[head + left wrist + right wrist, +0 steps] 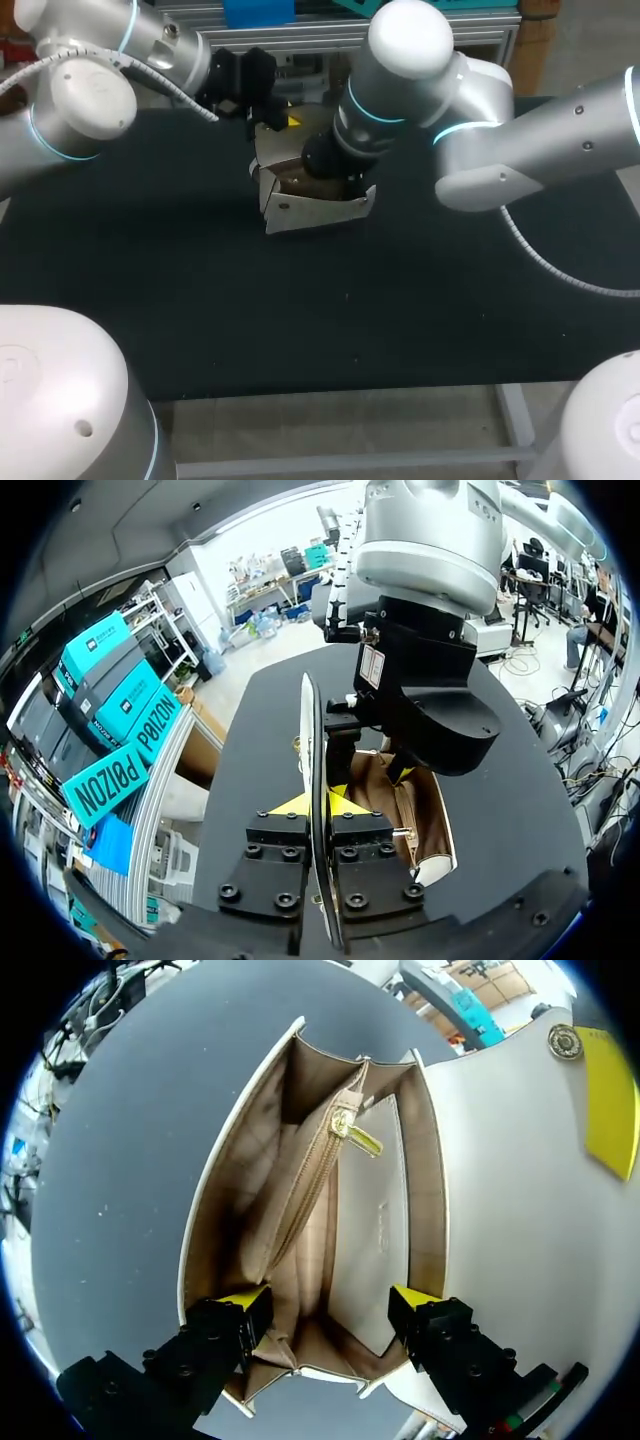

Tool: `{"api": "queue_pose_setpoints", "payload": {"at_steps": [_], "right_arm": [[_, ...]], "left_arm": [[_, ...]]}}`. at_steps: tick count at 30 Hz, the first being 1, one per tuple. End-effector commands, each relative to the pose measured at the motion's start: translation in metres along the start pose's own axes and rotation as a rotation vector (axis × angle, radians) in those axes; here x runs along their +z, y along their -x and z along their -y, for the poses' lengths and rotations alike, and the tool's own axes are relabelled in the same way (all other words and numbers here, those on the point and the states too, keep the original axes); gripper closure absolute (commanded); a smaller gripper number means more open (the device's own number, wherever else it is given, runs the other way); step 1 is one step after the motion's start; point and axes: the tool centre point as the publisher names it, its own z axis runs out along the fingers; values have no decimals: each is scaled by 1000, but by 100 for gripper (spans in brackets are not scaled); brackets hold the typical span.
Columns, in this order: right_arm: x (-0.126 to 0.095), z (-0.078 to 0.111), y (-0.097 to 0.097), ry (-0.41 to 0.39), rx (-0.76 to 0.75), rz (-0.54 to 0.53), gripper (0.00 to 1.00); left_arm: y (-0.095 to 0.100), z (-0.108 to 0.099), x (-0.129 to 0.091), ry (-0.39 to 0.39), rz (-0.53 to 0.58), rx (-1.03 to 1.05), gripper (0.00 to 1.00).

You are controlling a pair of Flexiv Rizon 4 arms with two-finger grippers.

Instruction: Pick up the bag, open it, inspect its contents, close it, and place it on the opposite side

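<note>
A white bag (310, 212) stands open near the back edge of the black table (200, 300), midway across, its tan lining showing. My left gripper (318, 802) is shut on the edge of the bag's white flap (308, 730) and holds it upright behind the bag. My right gripper (330, 1300) is open, pointing down at a slant into the bag's mouth. Its yellow fingertips (250, 1302) sit just inside the near end. Between them lie the lining and a zipped inner pocket (330, 1160) with a gold pull. In the head view my right wrist (340, 165) covers the opening.
The two arms meet closely over the bag, the left gripper (262, 100) just behind the right wrist. Bare table surface stretches to either side of the bag and towards the front edge (330, 385).
</note>
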Motion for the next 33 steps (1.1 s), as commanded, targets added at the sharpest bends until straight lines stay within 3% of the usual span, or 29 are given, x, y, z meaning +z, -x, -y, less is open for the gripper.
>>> {"api": "queue_pose_setpoints", "payload": {"at_steps": [1,31,32,33], "right_arm": [[8,1,-2,-5,-1,-5,0],[4,1,2,-9,-7,11,0],[3,1,2,-10,-8,13,15],[2,1,3,-11,-7,18,56]], "left_arm": [[0,2,-3,-4,4,2,100],[-1,-1,-3,-1,8,4,100],[-1,-1,-3,0,8,4,100],[-1,-1,-3,0,7,5,100]]}}
